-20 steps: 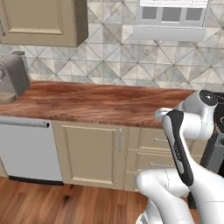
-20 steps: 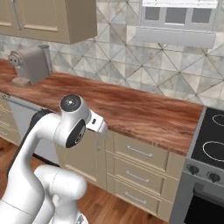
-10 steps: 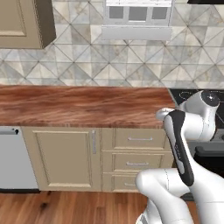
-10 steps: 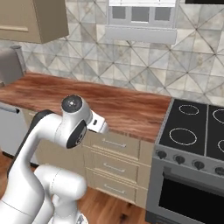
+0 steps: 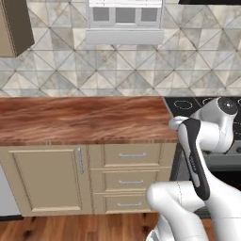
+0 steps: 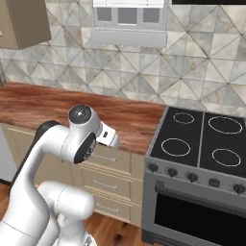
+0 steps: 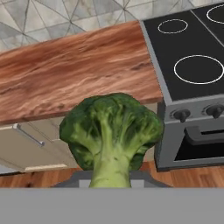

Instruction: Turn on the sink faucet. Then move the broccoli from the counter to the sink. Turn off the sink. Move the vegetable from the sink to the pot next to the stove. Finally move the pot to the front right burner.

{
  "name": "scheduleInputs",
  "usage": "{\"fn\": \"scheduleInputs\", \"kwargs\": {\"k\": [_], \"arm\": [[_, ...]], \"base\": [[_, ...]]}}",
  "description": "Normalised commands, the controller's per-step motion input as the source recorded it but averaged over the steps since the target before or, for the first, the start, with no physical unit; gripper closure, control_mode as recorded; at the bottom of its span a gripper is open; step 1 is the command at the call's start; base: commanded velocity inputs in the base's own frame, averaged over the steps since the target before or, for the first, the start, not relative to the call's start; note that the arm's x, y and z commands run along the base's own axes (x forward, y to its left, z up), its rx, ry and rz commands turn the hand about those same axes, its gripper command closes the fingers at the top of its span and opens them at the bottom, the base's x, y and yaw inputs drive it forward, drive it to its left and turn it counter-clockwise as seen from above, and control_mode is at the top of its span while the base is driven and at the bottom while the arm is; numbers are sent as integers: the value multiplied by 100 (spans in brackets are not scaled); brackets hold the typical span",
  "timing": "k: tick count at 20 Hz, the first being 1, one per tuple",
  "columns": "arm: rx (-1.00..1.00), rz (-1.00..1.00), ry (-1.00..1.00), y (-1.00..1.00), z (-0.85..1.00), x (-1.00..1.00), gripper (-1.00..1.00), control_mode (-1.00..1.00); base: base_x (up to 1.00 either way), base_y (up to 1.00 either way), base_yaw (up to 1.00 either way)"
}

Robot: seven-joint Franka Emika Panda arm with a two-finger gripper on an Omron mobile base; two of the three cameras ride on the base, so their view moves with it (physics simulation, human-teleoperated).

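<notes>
The broccoli (image 7: 111, 127), a green floret with a pale stem, stands close in the hand view, and my gripper (image 7: 110, 183) is shut on its stem. Its head sits above the grey fingers. Behind it lies the reddish-brown counter (image 7: 74, 70), with the black stove (image 7: 192, 57) to its right. The arm is folded up in front of the counter (image 5: 80, 120) in the left base view, near the stove's (image 5: 188, 104) left edge. From the right base view, the stove (image 6: 199, 139) with its white burner rings adjoins the counter (image 6: 48, 103). The sink, faucet and pot are out of view.
Beige drawers (image 5: 132, 181) and a cabinet door (image 5: 44, 181) sit under the counter. A row of dark knobs (image 6: 192, 177) runs along the stove's front above the oven door (image 6: 197, 214). A range hood (image 6: 129, 36) hangs on the tiled wall.
Both base views have slid rightwards along the counter, so the camera moved. The grey machine at the left has dropped out and the stove has come in. The arm's pose is unchanged.
</notes>
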Motion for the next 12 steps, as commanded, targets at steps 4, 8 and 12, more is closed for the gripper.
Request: {"fn": "scheduleInputs", "kwargs": {"k": [4,8,12], "arm": [[0,0,0,0,0,0,100,100],[0,0,0,0,0,0,100,100],[0,0,0,0,0,0,100,100]], "base": [[38,-41,-11],[31,-56,-10],[20,-72,-9]]}}
